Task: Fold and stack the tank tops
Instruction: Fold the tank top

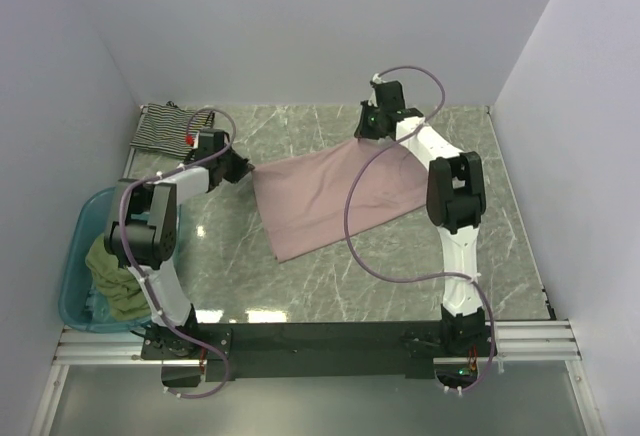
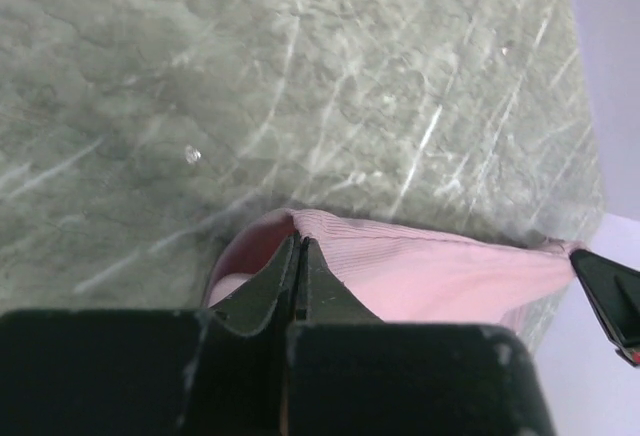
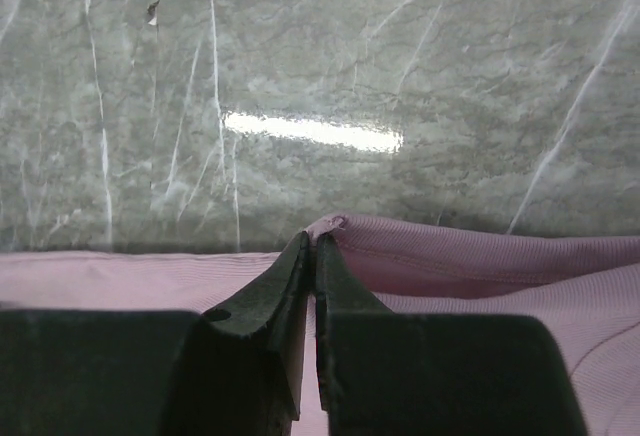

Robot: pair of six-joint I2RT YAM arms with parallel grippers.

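Jaws on both sides are pinched shut on cloth: left gripper has the far-left corner of the pink tank top, right gripper its far edge partway along. Rest of the top lies flat nearward of both, held edge stretched gripper to gripper.

The middle cloth tank top is plain pink. The far-left cloth tank top has black-and-white stripes. The desk is grey-green.
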